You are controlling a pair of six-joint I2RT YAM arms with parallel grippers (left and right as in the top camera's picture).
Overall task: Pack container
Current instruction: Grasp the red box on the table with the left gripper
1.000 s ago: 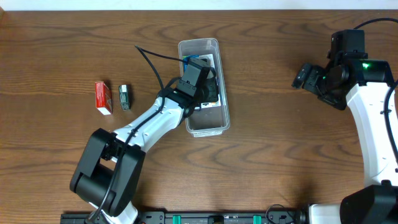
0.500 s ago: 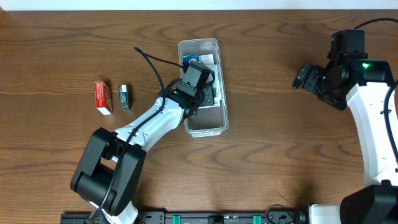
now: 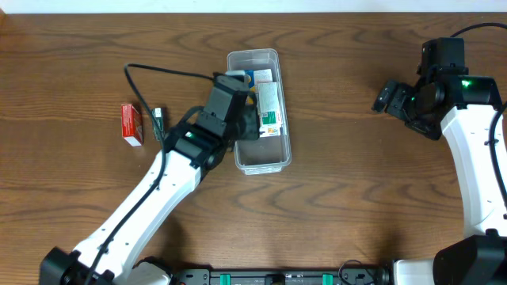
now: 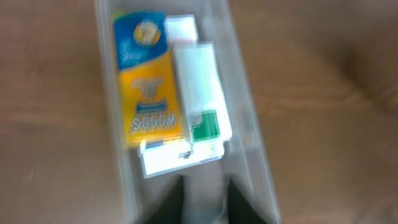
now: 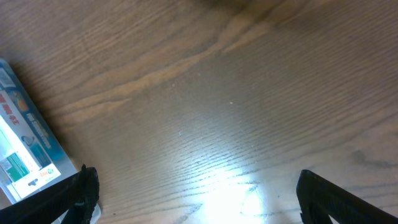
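A: Where is the container, and which way does it run?

B: The container (image 3: 265, 154) sits a little above the middle of the overhead frame. Its long axis runs top to bottom, with the lower end leaning slightly right. A white-and-green box (image 3: 270, 111) lies along its right wall, and a yellow-and-blue packet (image 4: 149, 81) lies beside that, toward the upper end. The lower end is bare floor.

A: And the arm working there?

B: The left gripper (image 4: 205, 186) hangs over the container about midway along it, and its camera looks up the length of the bin. That view is blurred, but the fingers (image 4: 180, 202) stand a little apart. Only the bin's floor shows between them, so it holds nothing.

A: What lies outside?

B: A red box (image 3: 131, 124) is at the middle left of the frame. Just beside it, on the container's side, is a small dark item (image 3: 158, 119) that the arm's cable (image 3: 146, 91) partly crosses. Both rest on the table (image 3: 356, 198), and their long sides run roughly parallel to the bin's.

A: Which arm should fetch them?

B: The left, I'd judge, since its forearm passes close by them. The right gripper (image 5: 196, 186) is at the upper right of the frame, well apart from the container and on the far side of it from the loose pieces. Its fingers are spread wide over bare wood and hold nothing. So the next reach goes leftward across the frame, away from the bin's left wall. Whatever it picks up can then go lengthwise into the bare lower end.
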